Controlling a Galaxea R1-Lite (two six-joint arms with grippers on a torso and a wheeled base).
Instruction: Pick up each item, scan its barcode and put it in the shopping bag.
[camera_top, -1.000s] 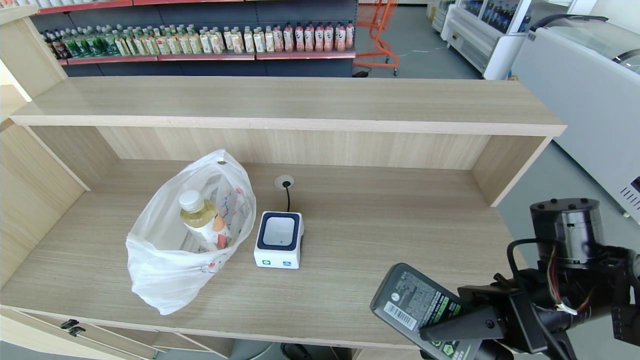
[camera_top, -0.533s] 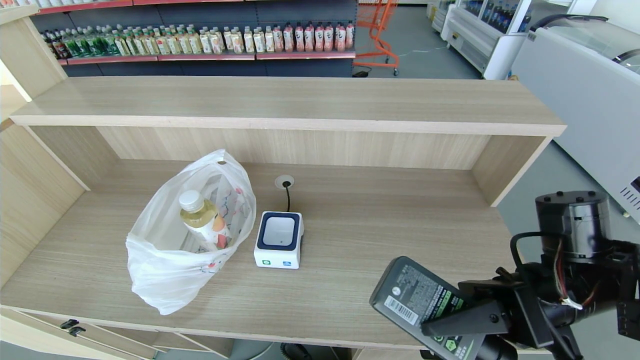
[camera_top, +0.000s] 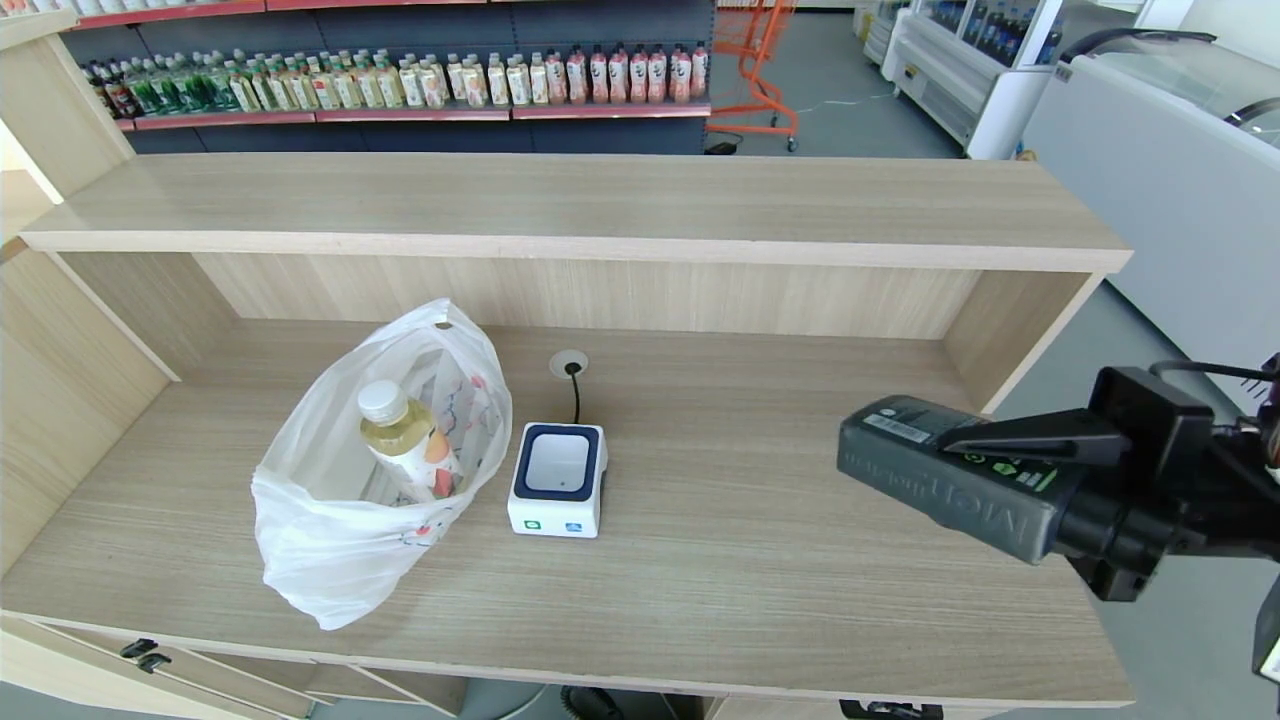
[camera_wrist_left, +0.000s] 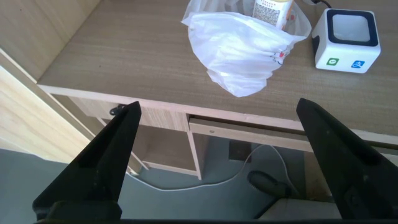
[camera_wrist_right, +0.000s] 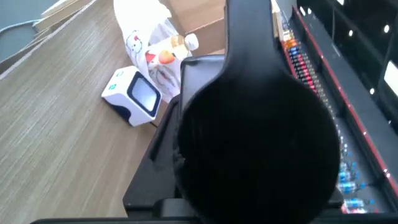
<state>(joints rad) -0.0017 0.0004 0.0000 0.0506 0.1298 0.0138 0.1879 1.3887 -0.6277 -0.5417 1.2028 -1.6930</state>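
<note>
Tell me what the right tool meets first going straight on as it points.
Probably the scanner, the black pack in the right tool leading; height unclear, so it might pass over to the shopping bag.

Before me runs a pale wooden counter with a raised ledge along its back edge and side walls at both ends. Near the back edge, about midway along, a round cable port has a black cord coming out of it. Under the front edge I see a drawer front, and below that a white cable loops on the floor. Beyond the ledge stand store shelves of bottled drinks, an orange trolley and white chest freezers off the right end.
</note>
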